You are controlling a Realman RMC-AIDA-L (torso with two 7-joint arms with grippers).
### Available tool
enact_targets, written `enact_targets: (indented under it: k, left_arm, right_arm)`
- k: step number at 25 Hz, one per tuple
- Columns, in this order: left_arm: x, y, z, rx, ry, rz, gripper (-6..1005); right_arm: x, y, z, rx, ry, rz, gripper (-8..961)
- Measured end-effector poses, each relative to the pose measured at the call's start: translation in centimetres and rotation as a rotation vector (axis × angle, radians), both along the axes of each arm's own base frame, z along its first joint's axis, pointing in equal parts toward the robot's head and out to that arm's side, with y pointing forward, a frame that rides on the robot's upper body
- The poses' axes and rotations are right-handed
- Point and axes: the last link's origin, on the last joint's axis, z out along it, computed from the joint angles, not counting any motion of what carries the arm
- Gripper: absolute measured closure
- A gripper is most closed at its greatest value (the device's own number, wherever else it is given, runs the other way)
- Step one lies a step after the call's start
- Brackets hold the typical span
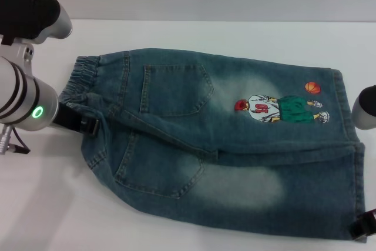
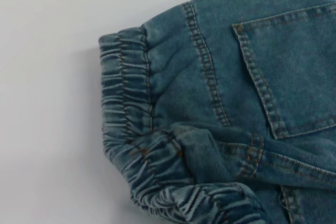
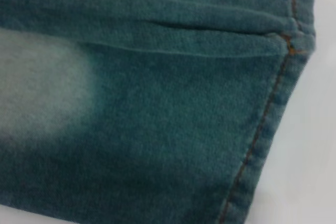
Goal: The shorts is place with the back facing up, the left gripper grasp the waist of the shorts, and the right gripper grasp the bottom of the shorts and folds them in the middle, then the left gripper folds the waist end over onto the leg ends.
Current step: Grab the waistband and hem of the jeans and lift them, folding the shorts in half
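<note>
Blue denim shorts [image 1: 223, 121] lie flat on the white table [image 1: 235, 33], back pockets up. The elastic waist [image 1: 82, 77] is at the left and the leg hems [image 1: 346, 116] at the right. My left gripper [image 1: 79, 120] sits at the near half of the waist, shut on the band, which bunches up there [image 2: 173, 182]. A crease runs from that spot toward the crotch. At the near leg's hem corner is my right gripper [image 1: 363, 227]. The right wrist view shows that hem [image 3: 262, 124] from close up.
A cartoon basketball-player patch [image 1: 282, 110] is on the far leg. Bare white table surrounds the shorts on the far and left sides. The right arm's grey housing [image 1: 364, 107] hangs over the right edge of the shorts.
</note>
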Motion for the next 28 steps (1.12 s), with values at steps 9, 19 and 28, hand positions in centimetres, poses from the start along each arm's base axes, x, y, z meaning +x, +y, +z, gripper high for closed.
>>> enact_targets:
  k: [9, 19, 28]
  left_arm:
    - [0.3, 0.1, -0.1, -0.003, 0.002, -0.01, 785]
    - [0.3, 0.2, -0.3, -0.017, 0.004, -0.017, 785]
    - [0.4, 0.2, -0.4, -0.019, -0.001, -0.018, 786]
  right_arm:
    - [0.0, 0.0, -0.5, -0.009, 0.023, -0.002, 308]
    - [0.4, -0.1, -0.7, -0.003, 0.033, -0.009, 308]
    - [0.4, 0.1, -1.1, 0.001, 0.045, 0.012, 308]
